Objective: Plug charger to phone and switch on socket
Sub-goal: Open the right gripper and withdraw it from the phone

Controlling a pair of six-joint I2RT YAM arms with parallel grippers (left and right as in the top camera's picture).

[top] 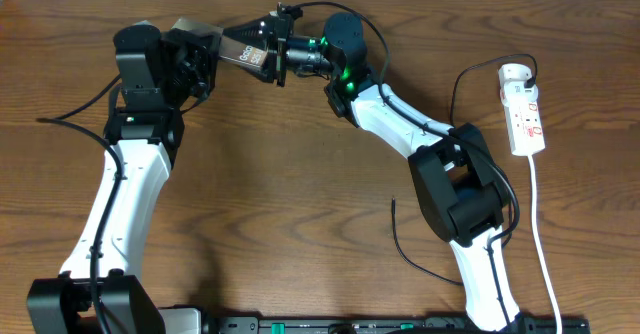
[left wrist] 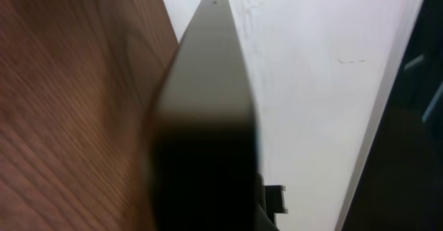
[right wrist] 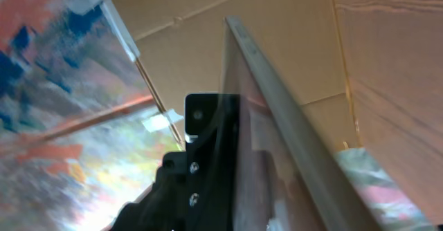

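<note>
Wooden surface under you: your left pincer is clamped tight on the phone; your right pincer sits at the phone's other end, grip impossible to tell. Well to the right of the right pincer lie charger and socket.

Wood table, socket at R edge, blk charger cable

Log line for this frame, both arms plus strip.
left gripper: shut on flat dark phone | right gripper: at phone's end, grip unclear | white power strip: untouched, far right
</note>
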